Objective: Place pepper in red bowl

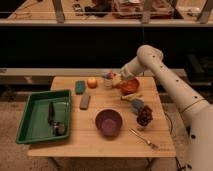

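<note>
The red bowl point(130, 86) sits at the back right of the wooden table point(85, 140). My gripper point(114, 78) is high over the table's back edge, just left of the red bowl's rim, with the arm reaching in from the right. A small orange-yellow patch shows at the gripper, and I cannot tell whether it is the pepper. I see the pepper nowhere else; it is hidden or out of view.
A round orange fruit point(92, 82) and a white cup point(107, 81) stand left of the gripper. Two sponges point(80, 87) point(85, 100) lie farther left. Also here are a purple bowl point(109, 122), a pine cone point(145, 117), a fork point(144, 138), a yellowish item point(131, 98) and a green tray point(30, 129).
</note>
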`<state>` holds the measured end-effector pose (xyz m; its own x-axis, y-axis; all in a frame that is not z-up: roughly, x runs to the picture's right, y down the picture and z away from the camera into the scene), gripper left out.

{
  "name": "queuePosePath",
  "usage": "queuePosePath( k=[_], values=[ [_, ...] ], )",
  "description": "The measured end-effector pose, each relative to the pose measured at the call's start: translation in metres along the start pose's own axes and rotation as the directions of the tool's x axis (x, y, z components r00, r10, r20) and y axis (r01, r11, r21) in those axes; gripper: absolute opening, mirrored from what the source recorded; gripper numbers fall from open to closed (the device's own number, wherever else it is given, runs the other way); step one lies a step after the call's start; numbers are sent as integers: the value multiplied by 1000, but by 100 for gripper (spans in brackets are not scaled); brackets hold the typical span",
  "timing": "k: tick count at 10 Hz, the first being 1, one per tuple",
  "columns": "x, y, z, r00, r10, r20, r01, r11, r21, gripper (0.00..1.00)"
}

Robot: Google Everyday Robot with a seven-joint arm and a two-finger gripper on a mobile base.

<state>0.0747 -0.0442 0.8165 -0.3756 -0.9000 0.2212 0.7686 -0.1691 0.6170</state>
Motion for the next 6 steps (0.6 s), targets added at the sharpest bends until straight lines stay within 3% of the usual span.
queuePosePath(
  k=[1,2,6],
  values=[
    [0,-3,-3,999,-50,6,50,998,-43,0],
    [-2,-1,-7,998,-62,-3,62,996,-58,0],
    [-17,26,-36,999,-3,-50,-5,987,-158,0]
  ],
)
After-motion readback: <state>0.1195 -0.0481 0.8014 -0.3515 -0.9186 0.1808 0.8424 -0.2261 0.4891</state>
